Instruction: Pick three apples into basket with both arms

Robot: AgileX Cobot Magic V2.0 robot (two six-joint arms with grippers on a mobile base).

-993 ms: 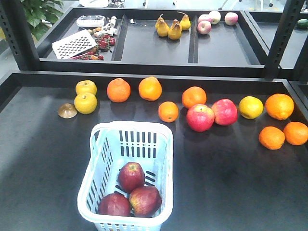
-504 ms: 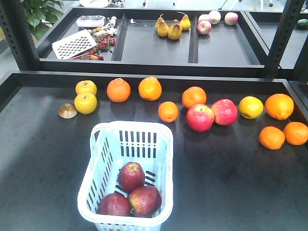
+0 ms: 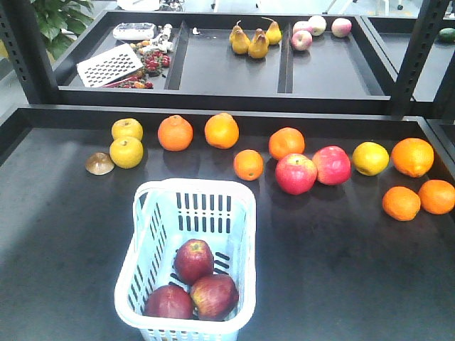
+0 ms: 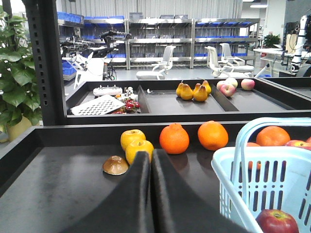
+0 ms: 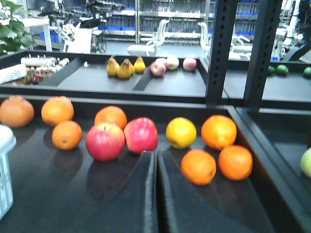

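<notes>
1. We see a wide black table [image 3: 355, 284] with a raised rim, and behind it a second black tray [image 3: 227, 67] split into compartments.
2. The basket [image 3: 146, 234] stands on the table near its front edge, left of centre, upright, with its handle [image 4: 243, 141] raised at one end in the left wrist view.
3. The left gripper [image 4: 151, 162] shows its two black fingers pressed together with nothing between them; it sits above the table, left of the basket.
4. The right gripper [image 5: 156, 160] is likewise closed and empty, pointing toward the row of fruit on the right.
5. The three apples [image 3: 194, 260] lie inside the basket at its near end, bunched together and touching: one behind, two in front.
6. Two brighter red apples [image 3: 296, 173] sit side by side on the table right of the basket, touching each other.
7. Oranges [image 3: 175, 133] and yellow fruit [image 3: 126, 152] line the back of the table.
8. Pears [image 3: 258, 44] and small pale apples [image 3: 301, 40] rest in the far tray.
9. A small brown object [image 3: 99, 163] lies just beside the yellow fruit.
</notes>
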